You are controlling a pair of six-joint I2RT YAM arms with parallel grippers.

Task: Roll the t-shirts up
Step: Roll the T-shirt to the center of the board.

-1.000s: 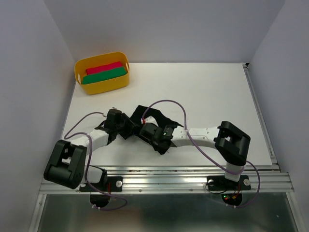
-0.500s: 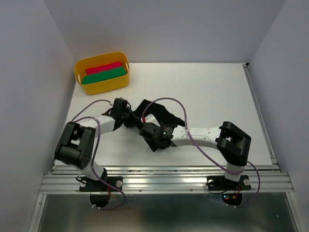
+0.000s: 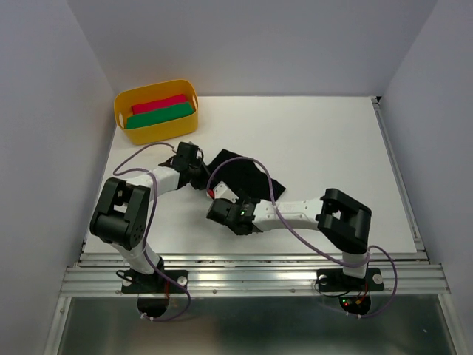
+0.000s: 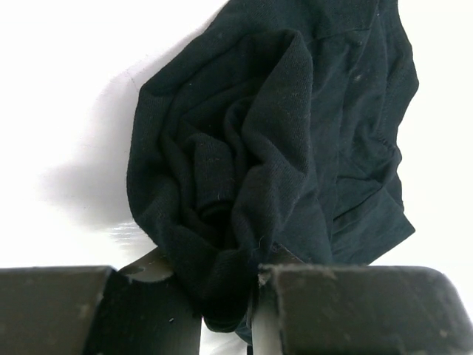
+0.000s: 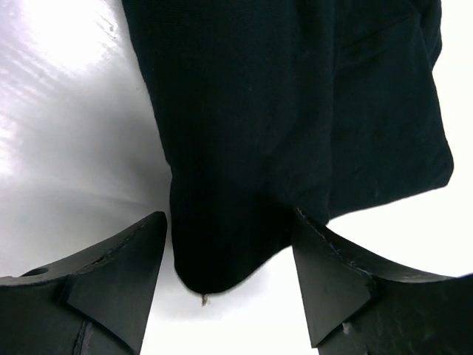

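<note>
The black t-shirt [image 3: 240, 177] lies bunched on the white table between the two arms. My left gripper [image 3: 196, 168] is at its left end. In the left wrist view that gripper [image 4: 229, 285] is shut on a twisted wad of the t-shirt [image 4: 244, 148], which spreads away beyond the fingers. My right gripper [image 3: 220, 203] sits at the shirt's near edge. In the right wrist view it [image 5: 229, 259] is open, and a rounded end of the t-shirt [image 5: 281, 111] lies on the table between its spread fingers [image 5: 122, 274] without being gripped.
A yellow tub [image 3: 124, 105] stands at the table's back left corner, holding a red roll [image 3: 159, 103] and a green roll [image 3: 159, 116]. Purple cables [image 3: 266, 177] loop over the shirt. White walls close in on the left, back and right.
My left gripper has shut on the shirt's left end, and its arm has swung toward the back. My right gripper has opened, let go of the cloth and moved only slightly.
</note>
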